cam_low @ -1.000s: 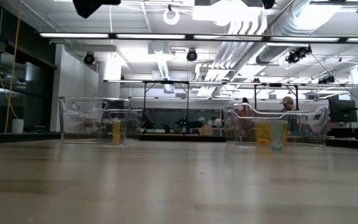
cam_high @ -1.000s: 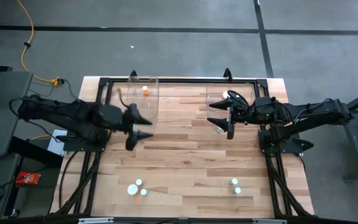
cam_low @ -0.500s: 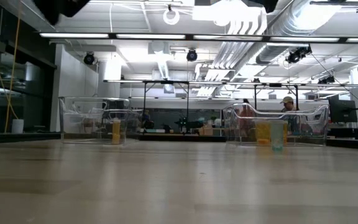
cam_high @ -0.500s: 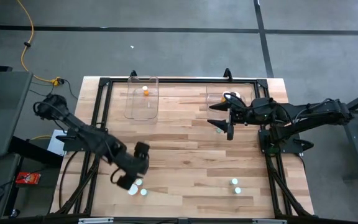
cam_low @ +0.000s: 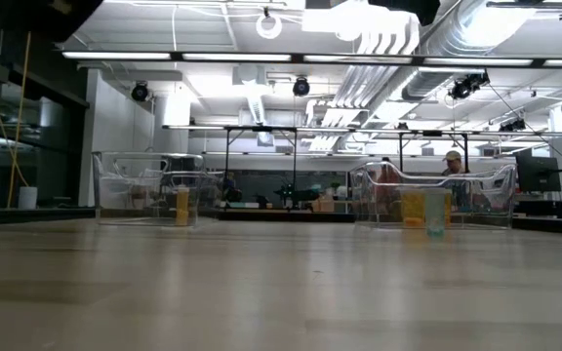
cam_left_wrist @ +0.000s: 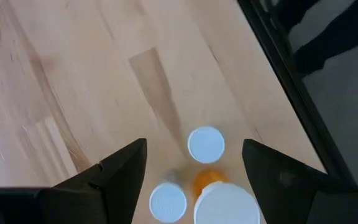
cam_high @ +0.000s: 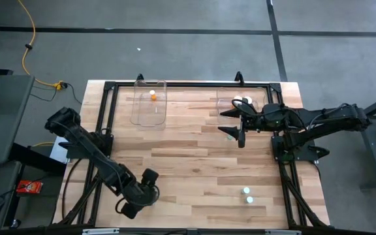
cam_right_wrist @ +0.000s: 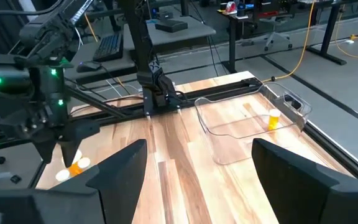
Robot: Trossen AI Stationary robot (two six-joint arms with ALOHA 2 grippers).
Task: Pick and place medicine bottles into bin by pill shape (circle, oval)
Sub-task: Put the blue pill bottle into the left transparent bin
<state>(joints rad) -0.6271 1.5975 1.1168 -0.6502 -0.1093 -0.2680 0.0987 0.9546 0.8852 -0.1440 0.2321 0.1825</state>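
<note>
Left gripper [cam_left_wrist: 194, 163] is hanging open directly over three white-capped medicine bottles [cam_left_wrist: 206, 144], which are standing upright between its fingers, so we are reaching with the nearer arm. Right gripper [cam_high: 237, 125] is waiting open beside the right bin [cam_high: 226, 101].

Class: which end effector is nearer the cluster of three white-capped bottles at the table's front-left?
Left. The left end effector hangs open directly over the three bottles; the right end effector sits far across the table beside the right bin.

Nearest bottle [cam_left_wrist: 225, 202] — cut off by edge
</note>
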